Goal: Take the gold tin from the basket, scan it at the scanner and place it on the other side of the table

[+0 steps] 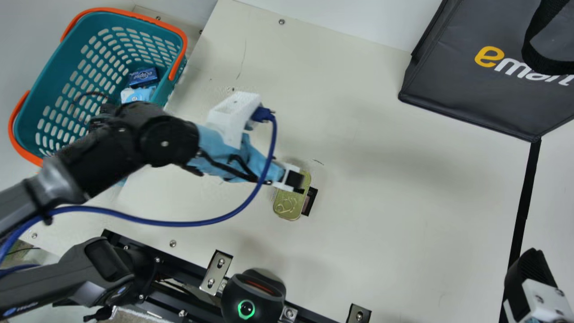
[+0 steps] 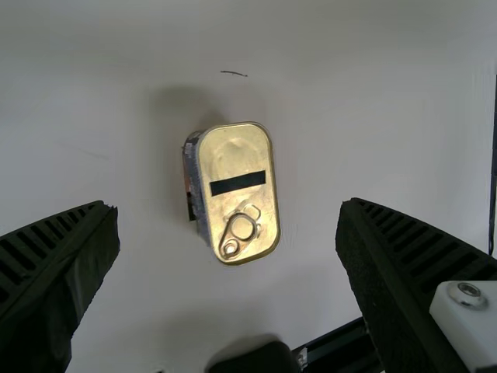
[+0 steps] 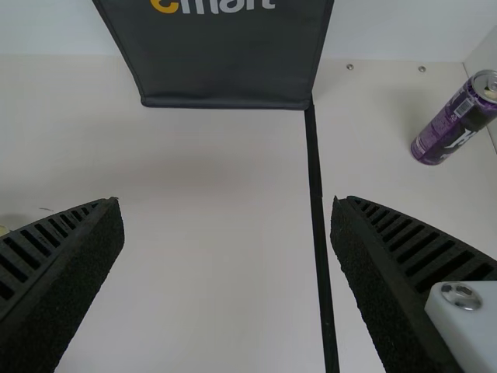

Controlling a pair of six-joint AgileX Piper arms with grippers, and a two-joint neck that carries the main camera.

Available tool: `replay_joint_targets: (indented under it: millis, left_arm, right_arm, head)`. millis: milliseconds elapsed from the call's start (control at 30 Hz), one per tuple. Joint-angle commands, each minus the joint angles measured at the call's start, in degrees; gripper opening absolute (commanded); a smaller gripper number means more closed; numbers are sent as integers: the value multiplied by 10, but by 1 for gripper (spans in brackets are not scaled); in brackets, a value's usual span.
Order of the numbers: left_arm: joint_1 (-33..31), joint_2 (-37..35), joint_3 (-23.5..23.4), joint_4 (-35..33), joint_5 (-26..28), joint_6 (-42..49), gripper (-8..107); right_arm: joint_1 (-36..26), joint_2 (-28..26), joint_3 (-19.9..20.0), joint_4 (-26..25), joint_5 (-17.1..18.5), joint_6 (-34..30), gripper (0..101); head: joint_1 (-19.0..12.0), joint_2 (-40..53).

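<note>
In the main view my left gripper (image 1: 296, 181) is over the upper end of the gold tin (image 1: 288, 206), which is on the mid-table. The left wrist view has the gold tin (image 2: 238, 214), lid with pull ring facing the camera, between the wide-apart fingers of my left gripper (image 2: 226, 203); they do not touch it. Below the tin in the main view is the black scanner (image 1: 253, 294) with a green-lit ring. My right gripper (image 1: 531, 285) is at the main view's lower right corner; in the right wrist view my right gripper (image 3: 225, 200) is open and holds nothing.
The teal basket (image 1: 58, 74) with orange handles holds small blue packs (image 1: 143, 77). A dark bag (image 1: 448, 76) stands at the upper right. A black strip (image 1: 524, 202) crosses the table's right part; beyond it stands a purple can (image 3: 454, 120). A blue cable (image 1: 179, 223) hangs from my left arm.
</note>
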Motion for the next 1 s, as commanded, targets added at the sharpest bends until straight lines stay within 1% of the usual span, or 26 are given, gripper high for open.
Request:
replay_joint_targets:
  millis: [0, 100, 267, 533, 567, 600, 733, 967]
  left_arm:
    - [24, -40, 0, 9, 16, 12, 90]
    - [48, -76, -1, 38, 34, 16, 90]
    - [72, -127, -7, 107, 54, 7, 90]
    - [80, -188, -20, 230, 67, -25, 90]
    - [79, -192, -20, 249, 67, -28, 90]
    - [80, -187, -20, 205, 68, -25, 90]
    - [80, -192, -20, 246, 69, -28, 90]
    - [80, -192, -20, 246, 69, -28, 90]
  right_arm:
    - [0, 0, 0, 0, 0, 0, 95]
    - [0, 0, 0, 0, 0, 0, 95]
    - [0, 0, 0, 0, 0, 0, 95]
    - [0, 0, 0, 0, 0, 0, 95]
    - [0, 0, 0, 0, 0, 0, 95]
    - [0, 0, 0, 0, 0, 0, 95]
    - [0, 0, 0, 0, 0, 0, 95]
    - [0, 0, 0, 0, 0, 0, 95]
  head:
    - [-17, 1]
    - [-17, 1]
    - [-17, 1]
    - [-17, 1]
    - [-17, -12]
    - [-17, -25]
    - [-17, -79]
    - [-17, -172]
